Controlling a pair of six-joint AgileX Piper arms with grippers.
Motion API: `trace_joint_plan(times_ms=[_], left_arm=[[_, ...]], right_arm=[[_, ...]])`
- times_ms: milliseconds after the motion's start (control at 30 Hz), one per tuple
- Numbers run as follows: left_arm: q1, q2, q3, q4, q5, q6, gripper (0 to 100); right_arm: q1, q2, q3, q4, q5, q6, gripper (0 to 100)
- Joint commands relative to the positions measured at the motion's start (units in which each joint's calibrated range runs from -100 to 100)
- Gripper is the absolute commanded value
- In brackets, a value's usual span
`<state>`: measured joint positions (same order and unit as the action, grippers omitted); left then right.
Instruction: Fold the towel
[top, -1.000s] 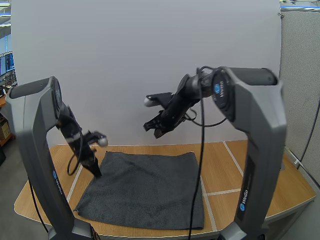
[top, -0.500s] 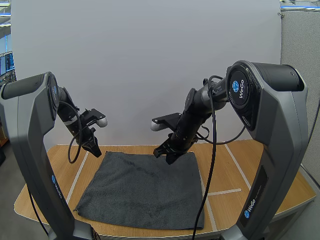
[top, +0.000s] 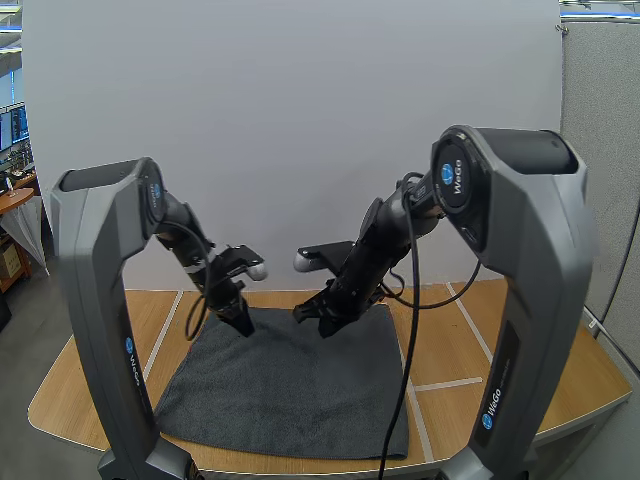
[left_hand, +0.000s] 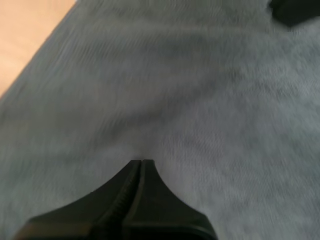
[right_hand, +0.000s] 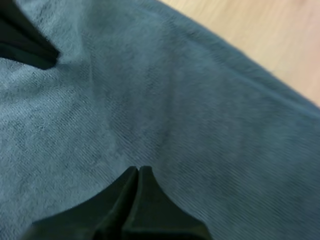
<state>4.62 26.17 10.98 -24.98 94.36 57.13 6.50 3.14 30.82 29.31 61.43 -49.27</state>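
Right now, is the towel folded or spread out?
Spread out: the towel lies flat on the table as one open sheet, with no edge turned over.

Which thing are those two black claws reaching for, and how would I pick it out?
Look at the wooden table between the two grey arms. Spread flat on it lies the towel, a square of cloth. It is dark grey and soft against the pale wood, and the left gripper and the right gripper, both shut, point at its far part.
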Motion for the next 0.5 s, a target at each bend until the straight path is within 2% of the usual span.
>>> trace_joint_plan(times_ms=[0,133,267,467], left_arm=[[-2.67,2.4,-1.3,-1.3,-5.7,-1.2,0],[-2.67,3.8,-1.6,0.3,-7.4,-2.3,0],[-2.41,5.6,-1.6,6.6,-8.7,-5.6,0],[0.19,5.7,-1.6,6.7,-9.1,-5.6,0]], right_arm=[[1.3,3.9,-0.1,1.7,-3.3,-1.1,0],[1.3,5.1,-0.1,0.0,-4.7,-1.0,0],[1.2,6.1,-0.1,-2.7,-6.3,0.1,0],[-1.2,6.5,-0.1,-3.5,-7.0,0.1,0]])
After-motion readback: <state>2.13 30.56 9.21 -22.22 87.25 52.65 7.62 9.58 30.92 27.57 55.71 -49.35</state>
